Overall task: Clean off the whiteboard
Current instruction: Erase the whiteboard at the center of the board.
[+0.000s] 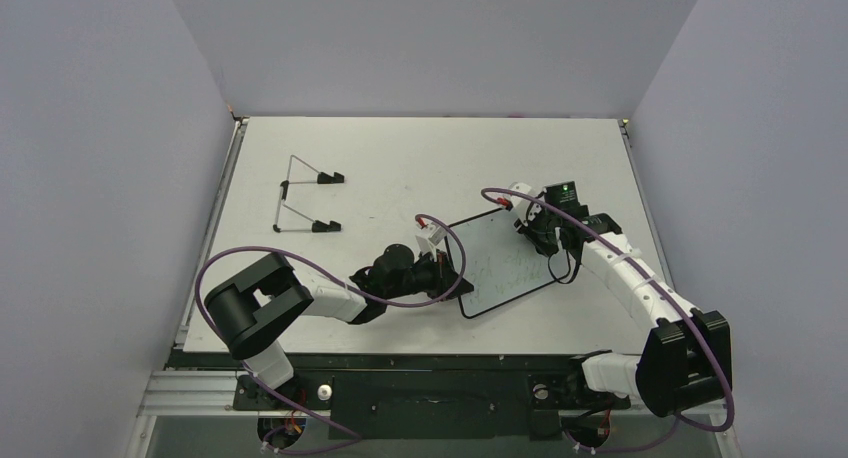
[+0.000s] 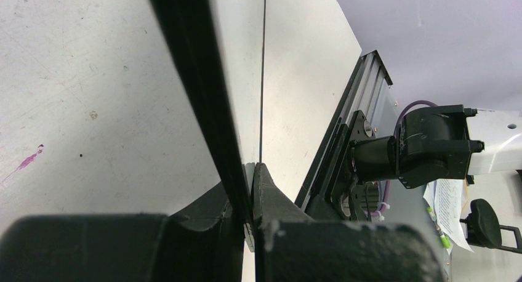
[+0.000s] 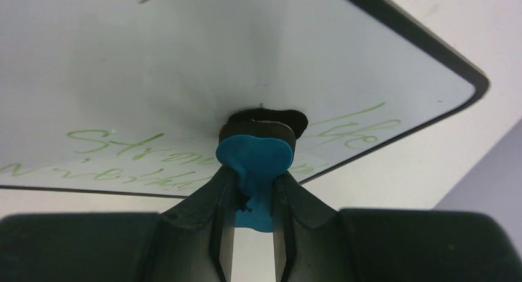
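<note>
The whiteboard (image 1: pixel 497 265), white with a black rim and green handwriting, lies tilted at the table's middle right. My left gripper (image 1: pixel 455 270) is shut on its left edge; the left wrist view shows the board edge-on (image 2: pixel 203 79) pinched between the jaws of the left gripper (image 2: pixel 247 174). My right gripper (image 1: pixel 547 240) is over the board's right part, shut on the blue-and-black eraser (image 3: pixel 255 162). The eraser's black pad touches the board face (image 3: pixel 184 60), just above the green writing (image 3: pixel 117 140) and beside more writing on the right (image 3: pixel 357 131).
A thin wire stand with black feet (image 1: pixel 305 198) sits at the table's back left. Grey walls close in the table on three sides. The right arm's base and the table's front rail (image 2: pixel 369 103) show in the left wrist view.
</note>
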Tool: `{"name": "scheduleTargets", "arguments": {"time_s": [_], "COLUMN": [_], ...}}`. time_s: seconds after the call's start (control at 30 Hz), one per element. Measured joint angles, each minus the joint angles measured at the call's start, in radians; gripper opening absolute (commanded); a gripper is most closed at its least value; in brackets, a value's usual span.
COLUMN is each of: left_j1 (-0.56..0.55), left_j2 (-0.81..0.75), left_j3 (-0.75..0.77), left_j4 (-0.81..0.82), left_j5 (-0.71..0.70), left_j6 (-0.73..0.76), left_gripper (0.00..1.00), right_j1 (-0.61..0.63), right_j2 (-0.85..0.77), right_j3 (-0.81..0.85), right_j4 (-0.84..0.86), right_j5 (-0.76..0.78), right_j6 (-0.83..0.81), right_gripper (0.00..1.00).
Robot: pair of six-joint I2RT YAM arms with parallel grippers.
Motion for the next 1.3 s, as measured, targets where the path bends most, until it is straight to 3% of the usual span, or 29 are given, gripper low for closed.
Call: {"name": "scheduleTargets", "arguments": {"time_s": [0.17, 0.33, 0.53, 0.97, 1.3], "left_j1": [0.000, 0.000, -0.003, -0.004, -0.004], "left_j2": [0.000, 0.000, 0.000, -0.005, -0.005], "left_j3": [-0.003, -0.003, -0.003, -0.010, -0.010], "left_j4": [0.002, 0.003, 0.003, 0.003, 0.003], "left_j5": [0.000, 0.000, 0.010, 0.001, 0.002], "left_j6": [0.000, 0.010, 0.020, 0.001, 0.013], "left_gripper": [0.00, 0.00, 0.00, 0.00, 0.00], "right_j1": [-0.001, -0.016, -0.033, -0.037, -0.064], "right_j2": [-0.013, -0.031, -0.027, -0.003, -0.012], "right_j3": [-0.005, -0.038, -0.043, 0.016, -0.005], "right_j4": [-0.007, 0.110, 0.167, -0.049, 0.043], "right_j5": [-0.046, 0.079, 0.163, -0.159, -0.051], "right_j6": [0.041, 0.161, 0.189, 0.003, 0.107], "right_gripper": [0.00, 0.00, 0.00, 0.00, 0.00]}}
